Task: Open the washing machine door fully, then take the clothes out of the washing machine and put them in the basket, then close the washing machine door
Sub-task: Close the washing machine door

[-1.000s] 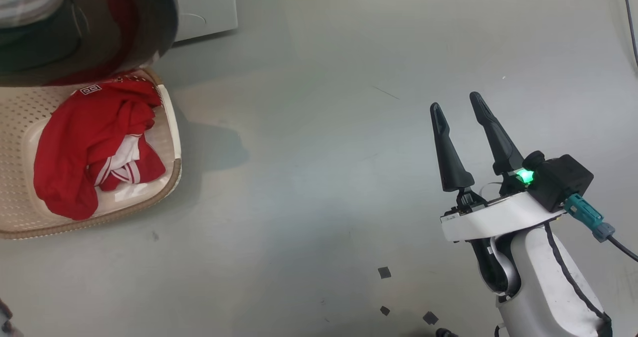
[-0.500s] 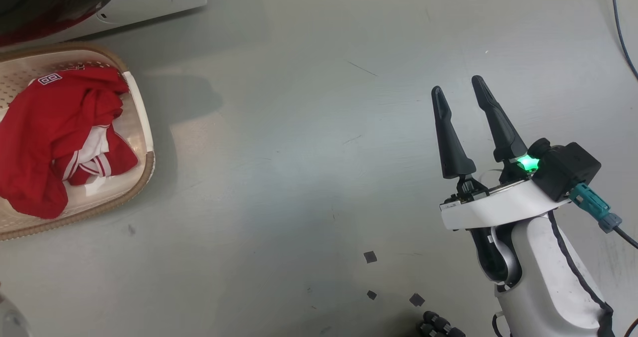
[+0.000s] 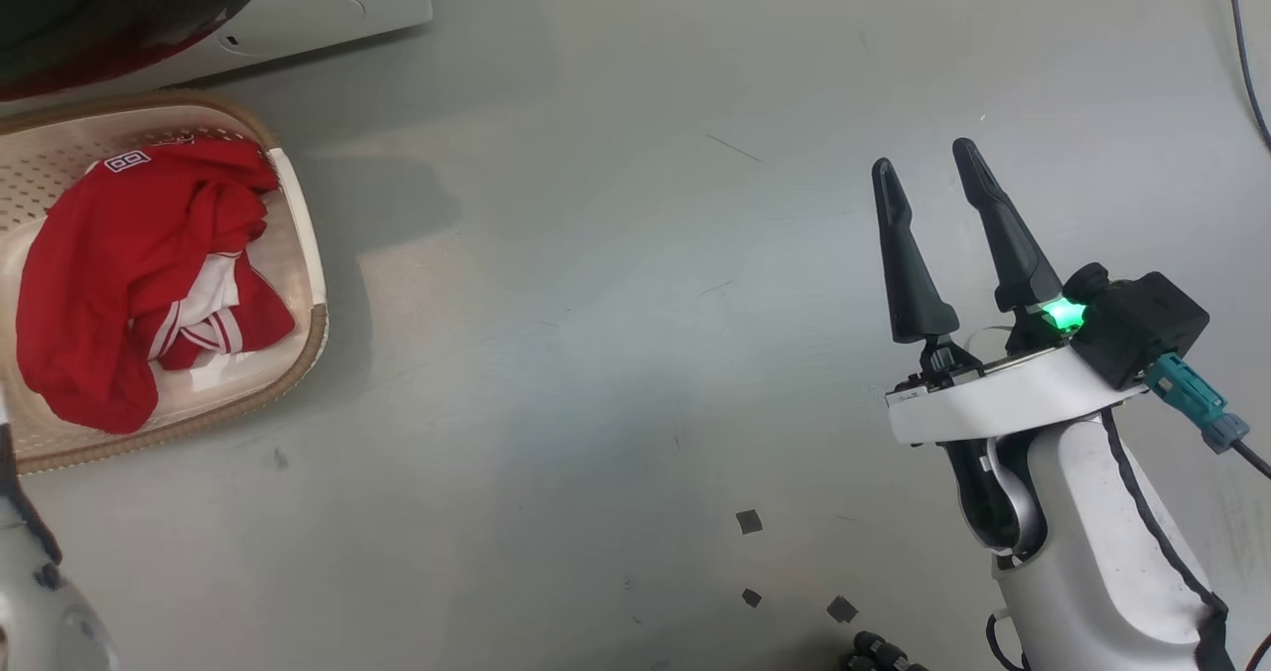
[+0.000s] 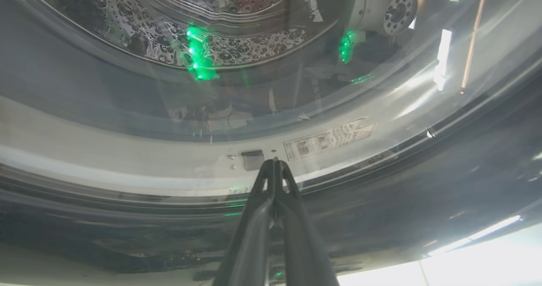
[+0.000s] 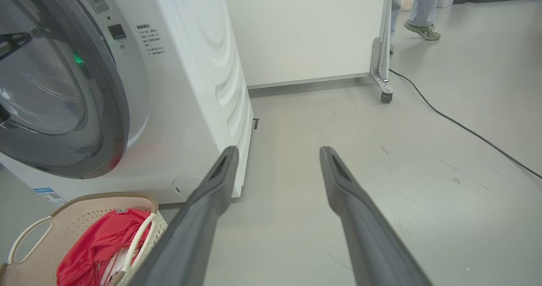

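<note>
Grey, scuffed floor (image 3: 596, 304) stretches out from the big white front-loading washing machine (image 5: 190, 87), with a few small dark squares of tape (image 3: 750, 522) stuck to it. On that floor, just in front of the machine and below its porthole, sits the cream perforated plastic basket with the brown woven-look rim (image 3: 316, 338). The bright red clothes with white stripes (image 3: 109, 284) lie heaped inside it.

The large round door with its glossy black rim and bulging glass centre (image 5: 114, 108) lies against the machine's front; whether it is latched I cannot tell. Up against its lower band is the left gripper (image 4: 274, 164), its two dark fingers pressed together with nothing between them. The steel drum shows through the glass beyond.

The right gripper (image 3: 922, 155) hangs over bare floor, well apart from the basket, its fingers spread wide and empty, a green light glowing at its base.

Farther back, a black cable (image 5: 465, 129) trails across the floor past a white partition on a caster (image 5: 383, 66), and a person's legs (image 5: 417, 11) stand beyond it.
</note>
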Available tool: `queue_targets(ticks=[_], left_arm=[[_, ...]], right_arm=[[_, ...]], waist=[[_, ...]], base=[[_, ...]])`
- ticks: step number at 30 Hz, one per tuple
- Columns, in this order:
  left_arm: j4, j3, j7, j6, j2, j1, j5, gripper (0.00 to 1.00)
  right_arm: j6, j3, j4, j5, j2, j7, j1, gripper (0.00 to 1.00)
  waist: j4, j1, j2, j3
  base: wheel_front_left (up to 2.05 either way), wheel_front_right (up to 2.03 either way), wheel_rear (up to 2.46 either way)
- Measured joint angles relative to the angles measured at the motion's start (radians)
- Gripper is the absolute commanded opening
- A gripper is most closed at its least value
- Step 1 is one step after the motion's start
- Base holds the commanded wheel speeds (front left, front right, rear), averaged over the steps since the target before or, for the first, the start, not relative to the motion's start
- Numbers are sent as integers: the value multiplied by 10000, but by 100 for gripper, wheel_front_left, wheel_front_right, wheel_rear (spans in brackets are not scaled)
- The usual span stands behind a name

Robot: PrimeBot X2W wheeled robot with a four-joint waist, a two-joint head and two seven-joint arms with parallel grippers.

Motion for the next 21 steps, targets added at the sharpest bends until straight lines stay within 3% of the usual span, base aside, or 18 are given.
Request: queue_targets(ticks=[14,21], left_arm=[[125,228,-79,-282,-545,2109,-255,0],[-581,604,-529,-282,-1231,3384,-286,0]], right_arm=[[4,-157,384,-431,-2,0,106,100],[6,-357,537,-598,-4,0,477,100]], waist=[[636,0,0,-813],[1025,0,0,-1402]], base=[[0,0,0],[0,0,0]])
